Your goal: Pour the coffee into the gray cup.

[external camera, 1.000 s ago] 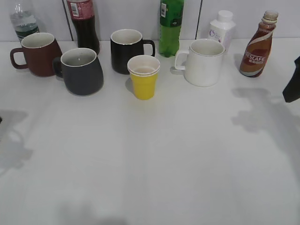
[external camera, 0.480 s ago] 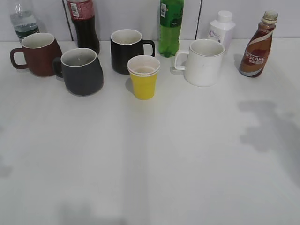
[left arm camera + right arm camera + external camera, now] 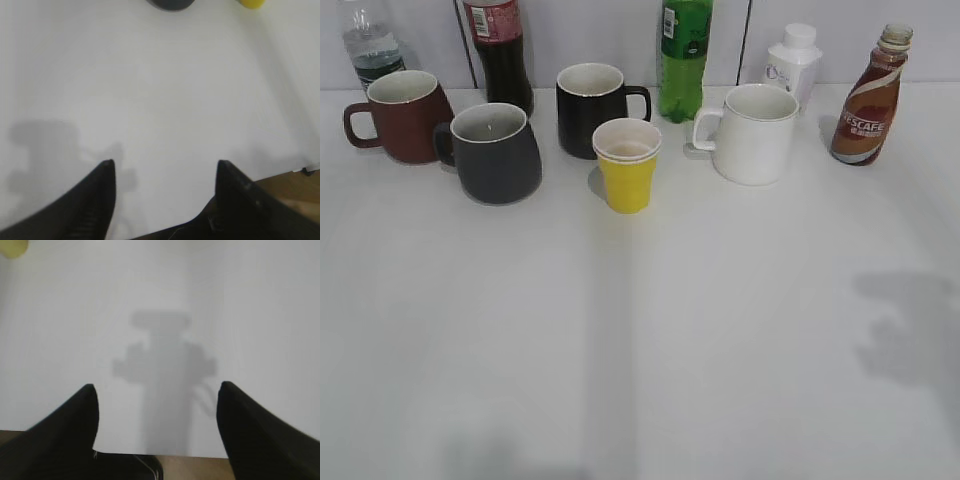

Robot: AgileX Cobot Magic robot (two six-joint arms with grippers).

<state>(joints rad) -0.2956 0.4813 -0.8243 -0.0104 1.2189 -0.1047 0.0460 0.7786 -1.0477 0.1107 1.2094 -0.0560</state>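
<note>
On the bench [image 3: 720,350] we count four mugs: a reddish-brown mug [image 3: 400,116], the gray cup [image 3: 494,153], a black mug [image 3: 592,108] and a white mug [image 3: 752,133]. We count one yellow paper cup [image 3: 627,164]. We count five bottles: a clear one [image 3: 368,42], a dark cola [image 3: 498,50], a green one [image 3: 685,57], a small white one [image 3: 793,62] and the coffee [image 3: 870,100].

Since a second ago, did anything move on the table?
The dark arm part at the right edge has gone out of the front view, and its shadow slid toward the near right corner. Nothing was grabbed. The coffee bottle, gray cup and other cups stayed put.
</note>
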